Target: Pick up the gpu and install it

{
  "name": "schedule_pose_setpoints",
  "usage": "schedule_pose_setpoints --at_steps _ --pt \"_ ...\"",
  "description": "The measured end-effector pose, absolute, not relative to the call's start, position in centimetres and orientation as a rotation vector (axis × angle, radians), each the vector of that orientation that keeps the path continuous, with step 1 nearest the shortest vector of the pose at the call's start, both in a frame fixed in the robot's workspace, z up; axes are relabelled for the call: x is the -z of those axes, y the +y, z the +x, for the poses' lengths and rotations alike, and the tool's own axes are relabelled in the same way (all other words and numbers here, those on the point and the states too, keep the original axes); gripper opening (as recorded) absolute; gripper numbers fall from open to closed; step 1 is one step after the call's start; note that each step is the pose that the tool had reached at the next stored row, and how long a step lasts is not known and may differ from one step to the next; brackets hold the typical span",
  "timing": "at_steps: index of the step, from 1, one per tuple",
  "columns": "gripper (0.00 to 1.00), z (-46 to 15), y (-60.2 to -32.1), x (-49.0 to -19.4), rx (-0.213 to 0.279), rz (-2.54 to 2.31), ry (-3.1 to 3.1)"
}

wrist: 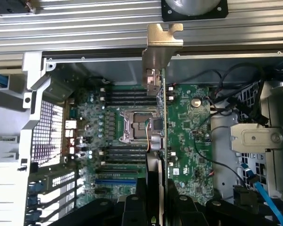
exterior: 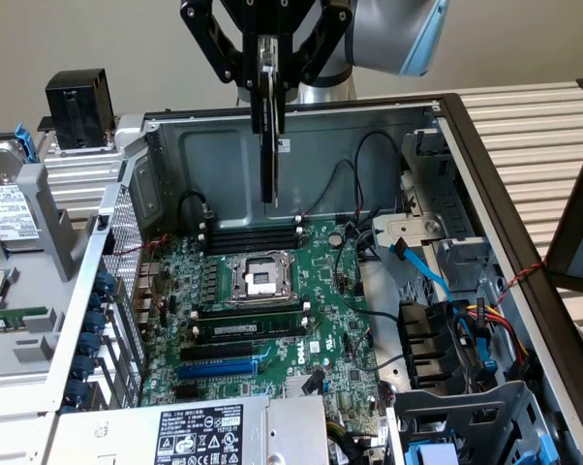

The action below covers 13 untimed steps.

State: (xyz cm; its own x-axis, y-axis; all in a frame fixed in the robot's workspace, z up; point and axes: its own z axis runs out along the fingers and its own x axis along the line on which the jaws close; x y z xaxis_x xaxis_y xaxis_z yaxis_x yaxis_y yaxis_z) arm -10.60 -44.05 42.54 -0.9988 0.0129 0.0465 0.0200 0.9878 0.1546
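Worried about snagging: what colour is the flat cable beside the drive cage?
The cable is blue; exterior view shows it best.

**Inspector:** Colour of the motherboard (exterior: 272, 320)?

**Assistant:** Green, with one blue slot (exterior: 217, 369).

**Inspector:** And the gpu (wrist: 164, 117)?

**Assistant:** Green edge, silver bracket (wrist: 161, 47). The gripper (exterior: 269, 73) is black.

**Inspector:** The case (exterior: 224, 165)?

**Assistant:** Grey metal. The vent (wrist: 47, 127) has a fine grid of holes. The cable (exterior: 422, 263) is blue, and the wires (exterior: 500, 318) are red and yellow.
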Motion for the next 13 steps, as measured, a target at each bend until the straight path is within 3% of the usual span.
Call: schedule_pose_setpoints --at_steps 13 --pt "0.27 -10.60 -44.05 -42.27 0.233 0.337 -3.063"
